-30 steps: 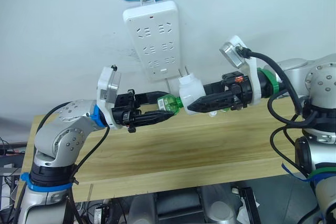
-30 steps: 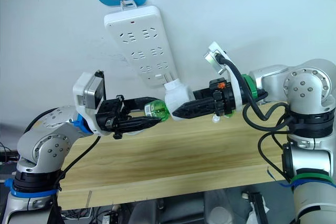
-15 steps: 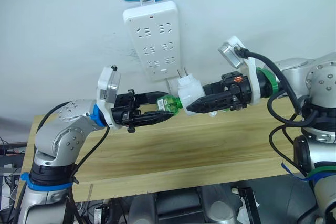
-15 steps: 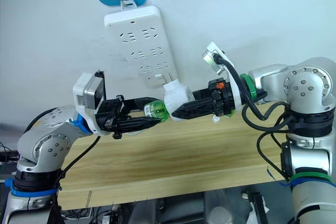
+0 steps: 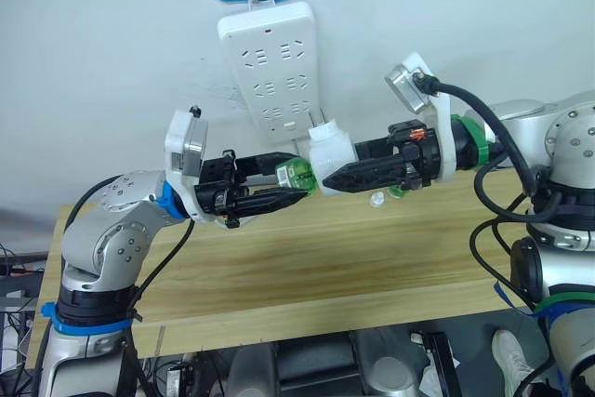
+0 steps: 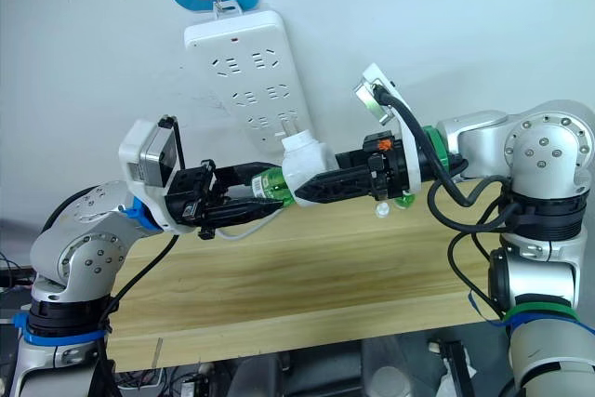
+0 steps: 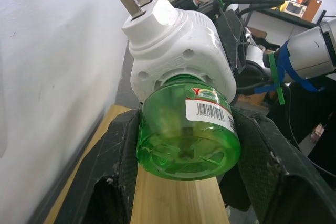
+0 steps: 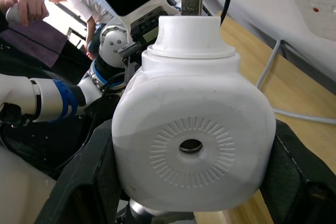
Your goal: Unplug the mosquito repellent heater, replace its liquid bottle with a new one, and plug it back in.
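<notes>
While the mosquito repellent heater (image 5: 331, 150) sits unplugged and held in mid-air just below the white power strip (image 5: 271, 70) on the wall, the left eye view shows the right gripper (image 5: 327, 179) pinching its white body from the side and the left gripper (image 5: 299, 191) pinching the green liquid bottle (image 5: 297, 175) that projects from its underside, both above the wooden table (image 5: 307, 267); a small clear item lies on the table under the right arm, too small to identify. The right eye view gives the same layout, prongs angled up toward the strip's lower sockets but apart from them. In the left wrist view the two black fingers (image 7: 119, 150) are pressed against opposite sides of the bottle, whose neck is seated in the heater's base; the barcode label faces the camera. In the right wrist view the fingers (image 8: 89, 177) clamp the flanks of the domed body, vent hole facing the lens; a person stands in the background. Judgement: the unit looks light and rigid, smooth plastic likely to slip under twist, so grip is best kept on the flat flanks; the bottle is thin-walled and should be held near its base, squeezed moderately.
</notes>
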`<state>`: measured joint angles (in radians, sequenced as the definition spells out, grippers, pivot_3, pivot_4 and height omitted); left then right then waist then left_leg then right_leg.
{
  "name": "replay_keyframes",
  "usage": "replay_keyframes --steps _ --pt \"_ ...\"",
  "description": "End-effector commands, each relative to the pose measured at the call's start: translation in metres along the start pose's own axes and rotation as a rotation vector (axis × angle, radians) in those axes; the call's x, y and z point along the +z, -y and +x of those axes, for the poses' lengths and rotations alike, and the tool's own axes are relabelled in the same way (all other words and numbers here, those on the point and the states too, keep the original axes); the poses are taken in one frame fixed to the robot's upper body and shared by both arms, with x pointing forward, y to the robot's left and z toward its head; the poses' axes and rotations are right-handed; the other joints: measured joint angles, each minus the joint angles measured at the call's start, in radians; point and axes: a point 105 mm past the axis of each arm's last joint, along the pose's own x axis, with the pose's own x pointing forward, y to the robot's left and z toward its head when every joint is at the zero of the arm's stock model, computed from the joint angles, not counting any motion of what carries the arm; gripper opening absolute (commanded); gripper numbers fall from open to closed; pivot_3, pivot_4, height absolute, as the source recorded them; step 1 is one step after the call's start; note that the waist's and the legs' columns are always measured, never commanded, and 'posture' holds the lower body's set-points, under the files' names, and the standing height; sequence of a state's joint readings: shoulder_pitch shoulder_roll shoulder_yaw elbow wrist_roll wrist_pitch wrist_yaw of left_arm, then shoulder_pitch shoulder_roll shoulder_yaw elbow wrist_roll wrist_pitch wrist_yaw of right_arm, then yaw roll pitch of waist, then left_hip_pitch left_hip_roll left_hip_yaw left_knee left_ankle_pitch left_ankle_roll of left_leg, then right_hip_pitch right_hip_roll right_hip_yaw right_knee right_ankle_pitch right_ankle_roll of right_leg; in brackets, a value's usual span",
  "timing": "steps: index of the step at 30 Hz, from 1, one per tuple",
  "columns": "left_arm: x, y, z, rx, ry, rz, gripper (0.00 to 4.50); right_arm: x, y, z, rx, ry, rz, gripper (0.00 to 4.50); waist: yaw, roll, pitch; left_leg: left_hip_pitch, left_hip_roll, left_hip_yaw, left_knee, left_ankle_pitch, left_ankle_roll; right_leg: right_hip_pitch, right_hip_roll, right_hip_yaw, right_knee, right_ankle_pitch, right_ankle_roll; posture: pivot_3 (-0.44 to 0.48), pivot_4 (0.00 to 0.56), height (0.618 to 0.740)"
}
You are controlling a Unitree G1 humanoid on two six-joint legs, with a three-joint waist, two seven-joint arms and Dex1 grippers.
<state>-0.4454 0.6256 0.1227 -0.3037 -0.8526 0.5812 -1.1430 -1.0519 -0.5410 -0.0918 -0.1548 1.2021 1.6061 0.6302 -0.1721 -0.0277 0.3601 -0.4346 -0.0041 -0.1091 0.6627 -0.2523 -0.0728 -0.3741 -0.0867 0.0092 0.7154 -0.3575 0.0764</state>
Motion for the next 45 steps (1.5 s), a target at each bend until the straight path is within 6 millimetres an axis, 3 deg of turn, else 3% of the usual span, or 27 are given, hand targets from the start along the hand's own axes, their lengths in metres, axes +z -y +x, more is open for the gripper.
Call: replay_keyframes --steps 1,22,26,27,45 --pt "0.001 0.005 0.012 -0.033 -0.004 0.019 2.28 0.004 -0.032 0.012 0.172 -0.025 -0.070 2.98 0.000 0.000 0.000 0.000 0.000 0.000 0.000 0.000 0.000 0.000 0.000 0.000 0.000 0.000 0.000 -0.231 0.284 0.740" --pt "-0.001 0.006 0.014 -0.051 -0.015 0.014 2.28 0.000 -0.031 0.016 0.150 -0.069 -0.072 2.98 0.000 0.000 0.000 0.000 0.000 0.000 0.000 0.000 0.000 0.000 0.000 0.000 0.000 0.000 0.000 -0.228 0.292 0.740" --pt "-0.003 0.006 0.013 -0.046 -0.013 0.013 2.28 0.000 -0.028 0.016 0.128 -0.074 -0.071 4.35 -0.002 0.000 0.000 0.000 0.000 0.000 0.000 0.000 0.000 0.000 0.000 0.000 0.000 0.000 0.000 -0.228 0.292 0.740" --pt "-0.003 0.006 0.013 -0.044 -0.014 0.013 2.28 0.000 -0.028 0.016 0.124 -0.076 -0.069 4.47 -0.003 0.000 0.000 0.000 0.000 0.000 0.000 0.000 0.000 0.000 0.000 0.000 0.000 0.000 0.000 -0.228 0.292 0.740" --pt "-0.007 0.006 -0.004 0.025 -0.019 0.010 2.28 -0.010 -0.015 0.001 0.065 -0.088 0.009 4.47 -0.002 0.000 0.000 0.000 0.000 0.000 0.000 0.000 0.000 0.000 0.000 0.000 0.000 0.000 0.000 -0.220 0.301 0.740"
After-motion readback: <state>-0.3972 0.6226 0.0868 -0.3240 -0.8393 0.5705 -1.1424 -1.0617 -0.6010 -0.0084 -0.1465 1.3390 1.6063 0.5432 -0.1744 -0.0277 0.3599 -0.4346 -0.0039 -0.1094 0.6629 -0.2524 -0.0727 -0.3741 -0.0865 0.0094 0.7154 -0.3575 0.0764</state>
